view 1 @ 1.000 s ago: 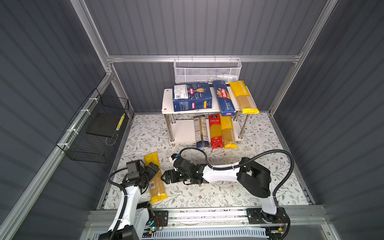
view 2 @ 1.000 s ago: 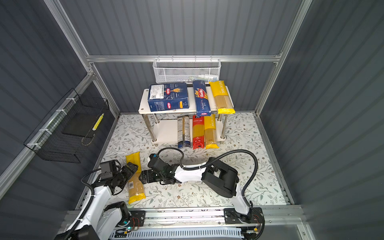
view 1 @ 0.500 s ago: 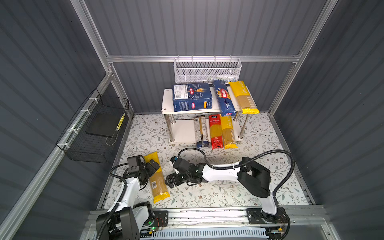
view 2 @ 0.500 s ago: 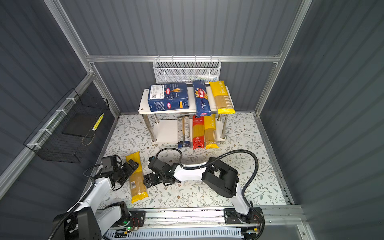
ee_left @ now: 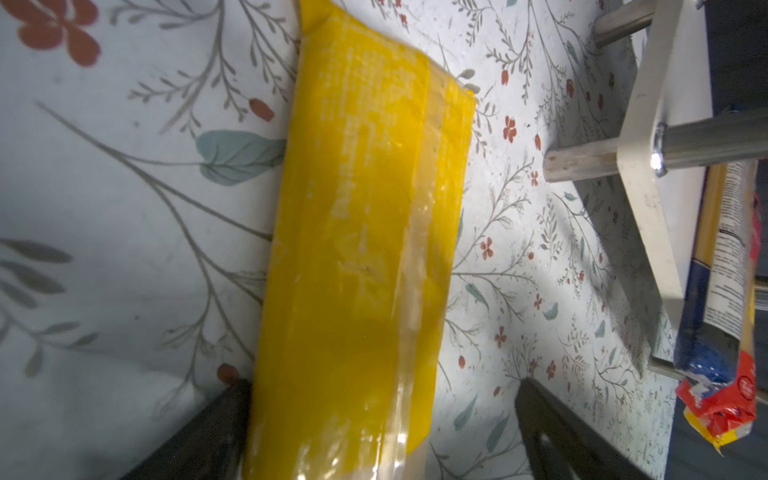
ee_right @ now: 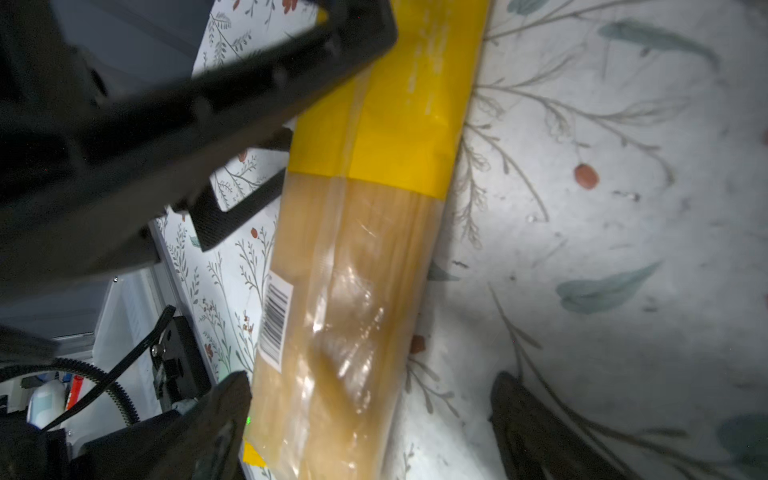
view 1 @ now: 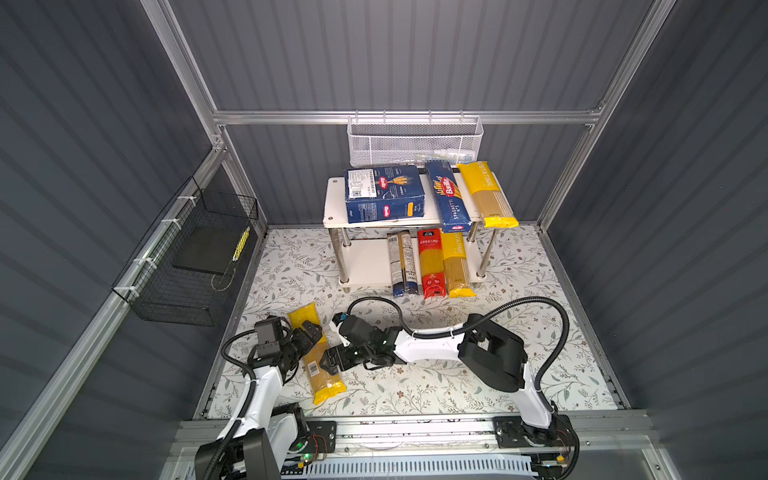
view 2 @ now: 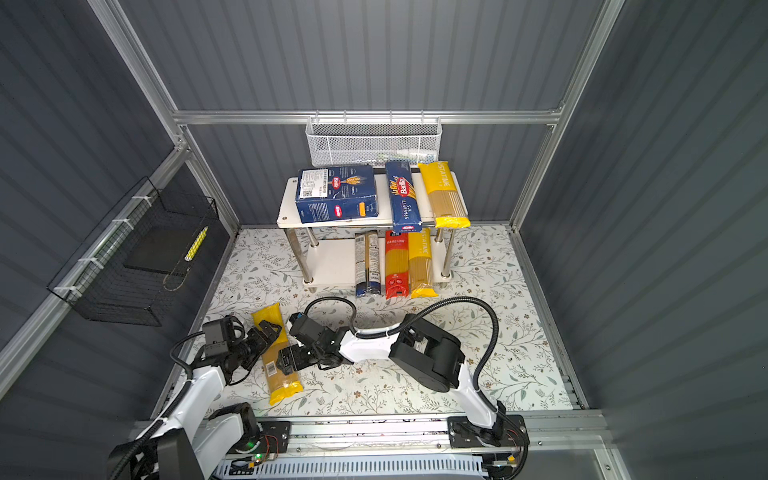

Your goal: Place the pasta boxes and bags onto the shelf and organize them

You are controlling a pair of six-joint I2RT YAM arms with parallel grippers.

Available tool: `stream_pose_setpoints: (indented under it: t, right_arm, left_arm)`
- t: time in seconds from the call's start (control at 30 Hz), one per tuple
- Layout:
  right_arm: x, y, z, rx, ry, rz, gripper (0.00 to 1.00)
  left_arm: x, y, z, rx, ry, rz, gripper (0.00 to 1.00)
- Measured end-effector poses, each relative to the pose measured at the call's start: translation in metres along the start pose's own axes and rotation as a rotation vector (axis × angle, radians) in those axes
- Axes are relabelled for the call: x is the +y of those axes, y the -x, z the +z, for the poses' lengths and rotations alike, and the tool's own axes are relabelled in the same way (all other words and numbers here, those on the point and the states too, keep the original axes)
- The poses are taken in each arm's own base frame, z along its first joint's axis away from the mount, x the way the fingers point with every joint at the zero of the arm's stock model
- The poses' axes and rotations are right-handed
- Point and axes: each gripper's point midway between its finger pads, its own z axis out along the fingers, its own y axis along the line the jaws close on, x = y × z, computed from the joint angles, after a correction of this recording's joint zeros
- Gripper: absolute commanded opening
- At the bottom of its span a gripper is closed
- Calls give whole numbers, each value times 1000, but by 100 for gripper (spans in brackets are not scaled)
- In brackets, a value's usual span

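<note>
Grey ribbed walls enclose a flower-patterned table (view 1: 415, 390). On the back wall a white mesh basket (view 1: 415, 143) is hung; something pale is seen inside, too small to name. On the side wall a black wire basket (view 1: 187, 266) is hung, and a dark flat panel (view 1: 203, 251) and a yellow strip (view 1: 242, 246) are seen in it.

At the back, the shelf (view 1: 332, 208) is loaded on its upper board with the wide box (view 1: 384, 199), the narrow box (view 1: 449, 199) marked SPAGHETTI and a yellow-ended bag (view 1: 488, 195), side by side. On the lower board the blue-labelled bag (view 1: 401, 266), the red bag (view 1: 430, 266) and a second yellow-ended bag (view 1: 457, 266) are laid, with their near ends overhanging. The last yellow-ended bag (view 1: 322, 380) is seen flat on the table near the front, well apart from the shelf.

The left pincer (view 1: 309, 332) is spread wide astride that bag's far yellow end; one of its fingers (ee_left: 216, 419) is set against the bag's edge, and nothing is gripped. The right pincer (view 1: 332, 361) is likewise spread astride the clear middle, unclenched.

The upper board's load is shown only in both top views. A shelf leg (ee_left: 582, 164) and the lower bags' ends are caught in the left wrist view, and the left pincer over the bag in the right wrist view.
</note>
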Motion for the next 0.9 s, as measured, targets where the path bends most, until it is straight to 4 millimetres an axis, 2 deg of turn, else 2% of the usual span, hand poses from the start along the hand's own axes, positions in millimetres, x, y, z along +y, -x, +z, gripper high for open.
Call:
stream_pose_setpoints:
  t: [0.2,0.5,0.9]
  right_arm:
    - [5,4,1,-22,34,20,91]
    - [-12,3,-10,-61,51,74,91]
    - [-23,6,-20,-75,64,112,91]
  left_arm:
    - [-6,-15,-6,12,-59,-28,100]
    - [-23,-45,-10,69,-131,-24,100]
    - [-38,-51,0,79,-141,-23,100]
